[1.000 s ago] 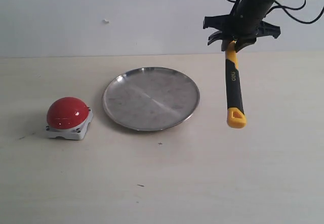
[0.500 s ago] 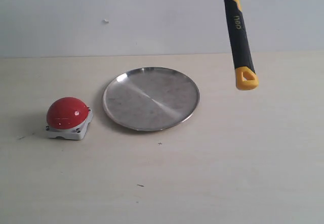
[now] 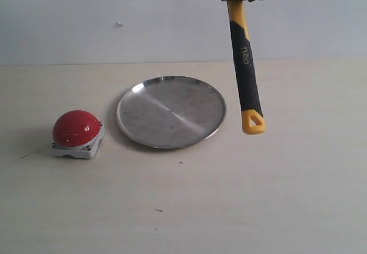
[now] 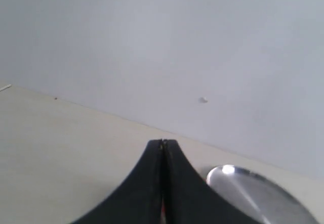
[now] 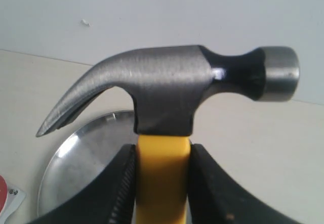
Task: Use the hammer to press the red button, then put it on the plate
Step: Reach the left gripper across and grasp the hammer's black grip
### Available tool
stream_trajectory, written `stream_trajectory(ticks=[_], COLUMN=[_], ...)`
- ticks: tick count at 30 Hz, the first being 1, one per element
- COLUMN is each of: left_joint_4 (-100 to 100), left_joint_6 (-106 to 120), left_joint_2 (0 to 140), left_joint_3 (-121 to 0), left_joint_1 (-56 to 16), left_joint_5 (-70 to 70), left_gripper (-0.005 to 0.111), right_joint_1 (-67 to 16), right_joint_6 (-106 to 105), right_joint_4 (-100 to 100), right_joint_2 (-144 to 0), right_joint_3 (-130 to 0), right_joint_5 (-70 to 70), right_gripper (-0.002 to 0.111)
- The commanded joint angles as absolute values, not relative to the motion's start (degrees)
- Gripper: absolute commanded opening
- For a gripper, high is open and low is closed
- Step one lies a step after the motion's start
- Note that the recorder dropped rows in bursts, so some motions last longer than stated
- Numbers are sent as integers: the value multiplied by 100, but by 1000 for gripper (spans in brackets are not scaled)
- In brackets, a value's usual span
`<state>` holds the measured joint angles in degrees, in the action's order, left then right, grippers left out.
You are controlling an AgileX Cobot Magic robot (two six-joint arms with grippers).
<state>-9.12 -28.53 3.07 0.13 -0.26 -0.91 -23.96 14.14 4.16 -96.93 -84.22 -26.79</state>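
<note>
The right gripper point(image 5: 162, 158) is clamped on the yellow shaft of the claw hammer point(image 5: 167, 87) just below its head, while the left gripper point(image 4: 162, 148) is fully closed, empty.

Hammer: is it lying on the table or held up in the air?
Held up: the right gripper clamps the hammer by its yellow shaft just below the head; it hangs handle-down, nearly vertical.
</note>
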Motion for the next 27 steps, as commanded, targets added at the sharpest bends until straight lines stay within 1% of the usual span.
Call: stream_trajectory(ticks=[1, 4, 8, 12, 14, 19, 21, 23, 25, 27], left_joint_4=[-983, -1375, -1601, -1822, -2319, -4923, -5725, -6019, -6063, -6088], left_joint_6=[-4187, -4932, -5250, -5050, -5177, -6946, -7606, -7674, -7452, -7074], left_joint_2=[273, 427, 1229, 2748, 3741, 6209, 7028, 7808, 8388, 8916], left_joint_3=[0, 0, -83, -900, -1479, -2772, -3203, -3571, -3900, -4216], left_joint_1=[-5, 0, 0, -5, -5, -5, -5, -136, -393, -768], left_joint_5=[-1034, -1753, -2710, -2919, -3090, -4045, -4623, -5196, -5350, -5301], left_gripper=[0, 0, 0, 0, 0, 1, 7, 21, 36, 48], right_joint_1=[-2401, -2401, -2401, -2401, -2401, -2401, -2401, -2401, -2401, -2401], right_joint_6=[1419, 1419, 1419, 1419, 1419, 1405, 1405, 1405, 1405, 1383], right_joint_4=[437, 437, 437, 437, 399, 303, 303, 286, 275, 193], right_joint_2=[-9481, -9470, -9470, -9470, -9461, -9461, -9461, -9461, -9461, -9461], right_joint_3=[-8069, -8024, -8024, -8024, -8024, -8024, -8024, -8024, -8024, -8024], right_joint_5=[-1588, -1515, -1442, -1442, -1442, -1476, -1522, -1541, -1541, -1541], right_gripper=[0, 0, 0, 0, 0, 0, 0, 0, 0, 0])
